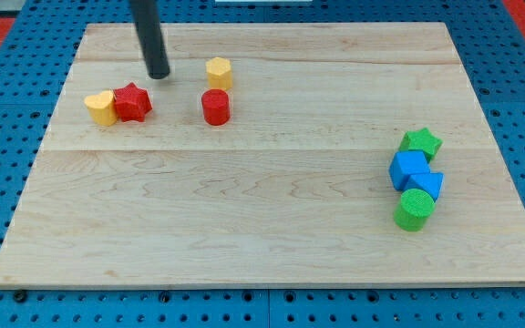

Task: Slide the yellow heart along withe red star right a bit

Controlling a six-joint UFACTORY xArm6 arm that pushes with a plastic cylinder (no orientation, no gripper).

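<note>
Yellow heart [101, 107] partly hidden behind red star [133, 101]; rod top cropped.

My tip [158, 75] is resting on the wooden board [244, 210] just above the red star [132, 101], which is touching the yellow heart [101, 107] on its left. A yellow hexagonal block [219, 72] and red cylinder [215, 107] are sitting to the right, while a green star [421, 142], a blue cube, a blue triangular block and a green cylinder [414, 210] are clustering far right.

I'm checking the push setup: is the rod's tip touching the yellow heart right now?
No. My tip sits above and to the right of the red star, clear of the yellow heart on the star's left.
</note>
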